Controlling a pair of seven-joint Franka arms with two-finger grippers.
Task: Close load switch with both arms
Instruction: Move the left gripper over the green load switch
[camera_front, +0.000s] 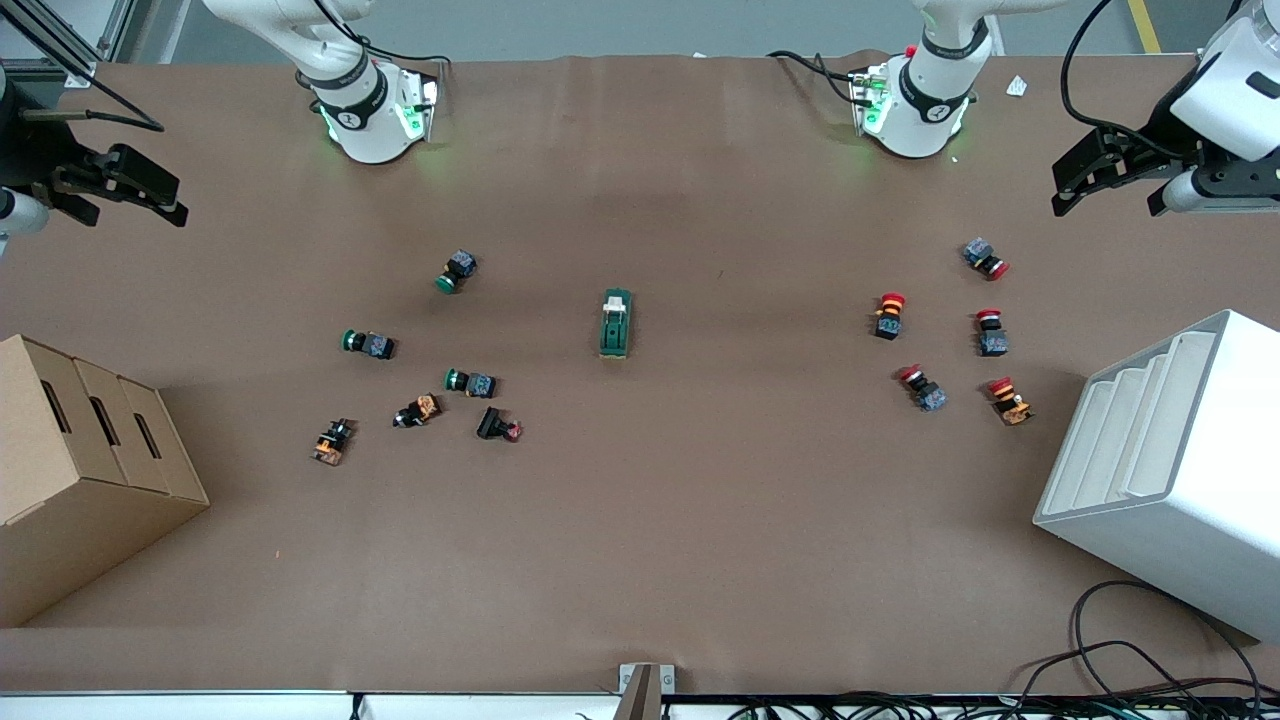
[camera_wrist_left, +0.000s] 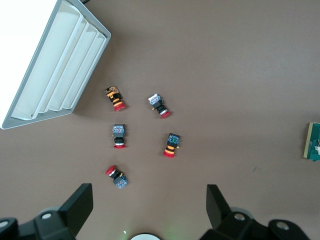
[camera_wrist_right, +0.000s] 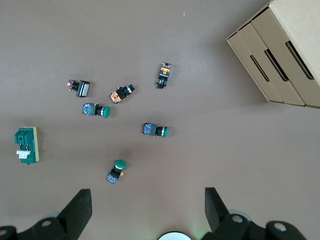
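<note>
The load switch (camera_front: 615, 323), a dark green block with a cream lever at the end nearer the robot bases, lies alone at the middle of the table. It also shows in the right wrist view (camera_wrist_right: 26, 145) and at the edge of the left wrist view (camera_wrist_left: 314, 142). My left gripper (camera_front: 1105, 195) hangs open and empty high over the left arm's end of the table, its fingers wide apart in its wrist view (camera_wrist_left: 149, 192). My right gripper (camera_front: 130, 205) hangs open and empty over the right arm's end, also wide apart (camera_wrist_right: 147, 196). Neither gripper is close to the switch.
Several green-capped and orange push buttons (camera_front: 470, 382) lie toward the right arm's end. Several red-capped push buttons (camera_front: 890, 315) lie toward the left arm's end. A cardboard box (camera_front: 80, 470) stands at the right arm's end, and a white slotted rack (camera_front: 1170, 470) at the left arm's end.
</note>
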